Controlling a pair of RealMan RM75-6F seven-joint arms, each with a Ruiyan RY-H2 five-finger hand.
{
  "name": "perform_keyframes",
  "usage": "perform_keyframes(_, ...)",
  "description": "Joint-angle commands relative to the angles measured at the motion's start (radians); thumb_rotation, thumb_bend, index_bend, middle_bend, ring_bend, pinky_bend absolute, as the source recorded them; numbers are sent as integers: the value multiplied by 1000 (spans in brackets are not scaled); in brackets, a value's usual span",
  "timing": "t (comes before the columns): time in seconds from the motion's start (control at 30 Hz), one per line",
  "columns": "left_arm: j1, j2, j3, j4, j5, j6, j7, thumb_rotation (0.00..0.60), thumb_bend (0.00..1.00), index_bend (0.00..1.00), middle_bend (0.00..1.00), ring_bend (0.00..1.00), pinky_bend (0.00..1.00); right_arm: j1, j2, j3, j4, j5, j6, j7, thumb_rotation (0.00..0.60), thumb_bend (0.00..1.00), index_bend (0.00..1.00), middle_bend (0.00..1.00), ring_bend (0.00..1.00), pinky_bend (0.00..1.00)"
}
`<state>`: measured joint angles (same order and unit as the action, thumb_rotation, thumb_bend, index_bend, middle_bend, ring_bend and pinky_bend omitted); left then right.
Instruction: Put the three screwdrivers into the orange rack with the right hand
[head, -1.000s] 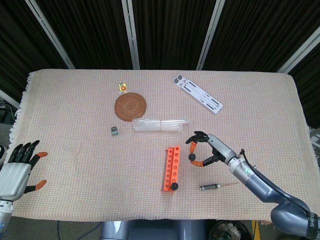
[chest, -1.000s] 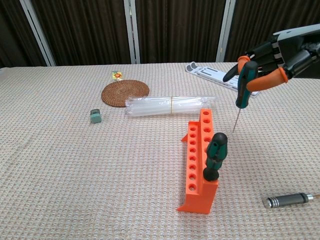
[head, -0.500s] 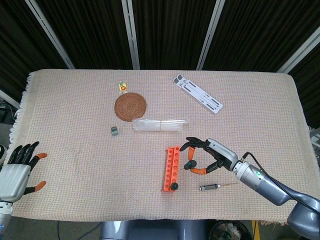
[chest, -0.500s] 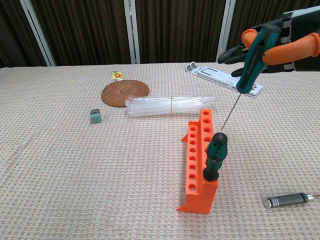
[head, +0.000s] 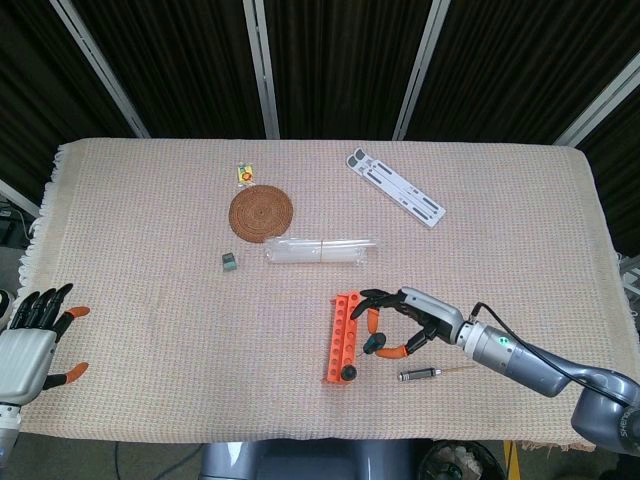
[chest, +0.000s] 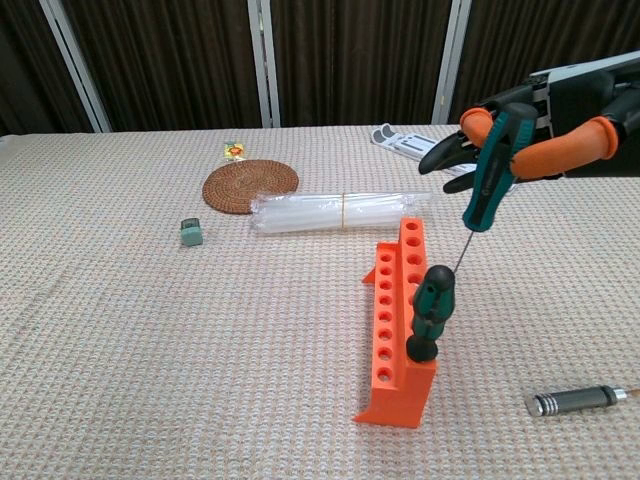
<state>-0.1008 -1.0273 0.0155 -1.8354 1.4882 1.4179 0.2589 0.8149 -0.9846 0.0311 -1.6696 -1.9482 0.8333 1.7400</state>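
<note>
The right hand (chest: 545, 125) is up in the air on the right side, thumb and index finger pinching a screwdriver (chest: 492, 170). The left hand (head: 32, 340) waits at the near left corner, fingers spread apart.

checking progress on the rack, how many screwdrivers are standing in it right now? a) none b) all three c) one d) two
c: only one green-and-black screwdriver stands in the orange rack; the right hand holds a second one tilted above the rack, and a third, dark-handled one lies on the cloth beside it.
</note>
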Motion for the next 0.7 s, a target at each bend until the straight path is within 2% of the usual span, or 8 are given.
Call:
perform_keyframes(0.03, 1, 0, 0, 4, -2, 0, -4, 600, 139, 257, 0, 0, 0, 13, -9, -12, 5, 40, 2, -27, 600, 199, 660, 279, 0, 0)
perform_keyframes(0.7, -4, -5, -4, 9, -9, -9, -4, 600, 138, 257, 0, 0, 0, 76, -45, -84, 19, 156, 4, -97, 600, 199, 661, 280, 0, 0)
